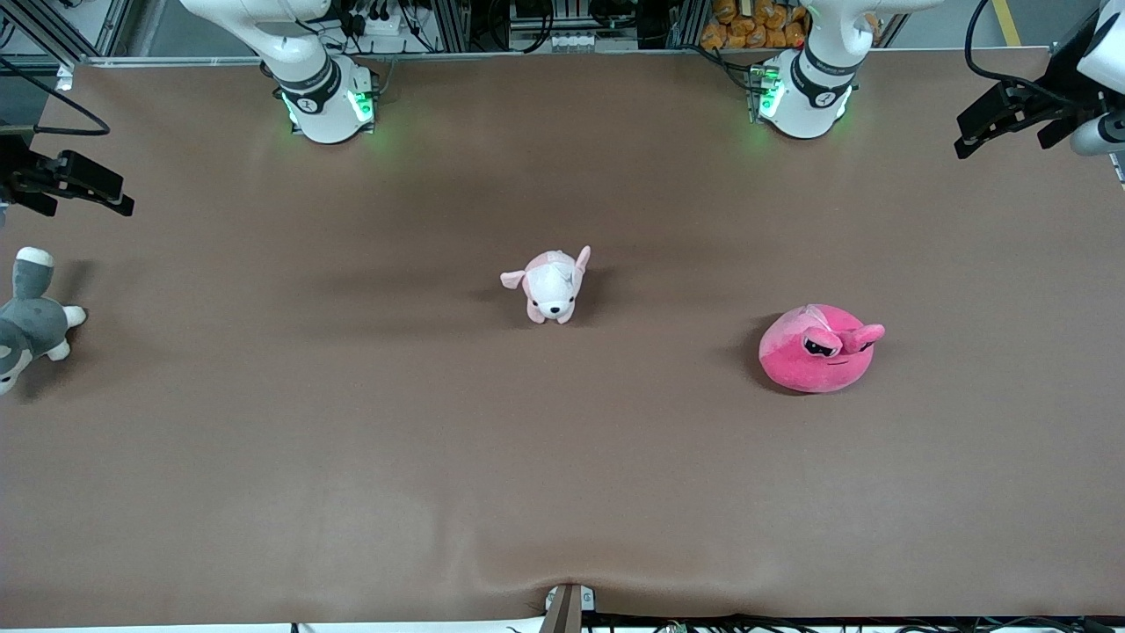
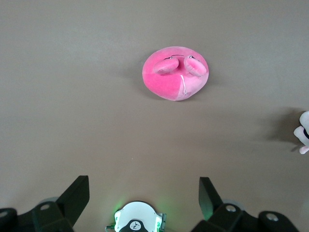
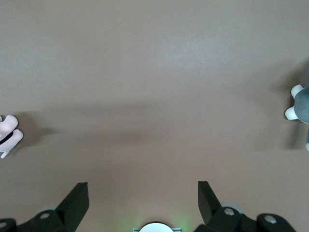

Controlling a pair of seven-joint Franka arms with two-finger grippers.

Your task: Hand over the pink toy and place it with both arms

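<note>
The pink toy (image 1: 820, 347), a round hot-pink plush with two ears and squinting black eyes, lies on the brown table toward the left arm's end. The left wrist view looks down on the pink toy (image 2: 175, 72) from high up. My left gripper (image 1: 968, 134) hangs open in the air over the table's edge at that end, well apart from the toy; in the left wrist view the left gripper (image 2: 144, 181) holds nothing. My right gripper (image 1: 119, 193) waits open over the right arm's end, and in its own view the right gripper (image 3: 143, 186) is empty too.
A small pale pink-and-white puppy plush (image 1: 549, 283) stands at the table's middle. A grey-and-white plush animal (image 1: 31, 321) lies at the right arm's end, off to the side of the right gripper. The two arm bases (image 1: 327, 104) (image 1: 804, 92) stand along the table's back edge.
</note>
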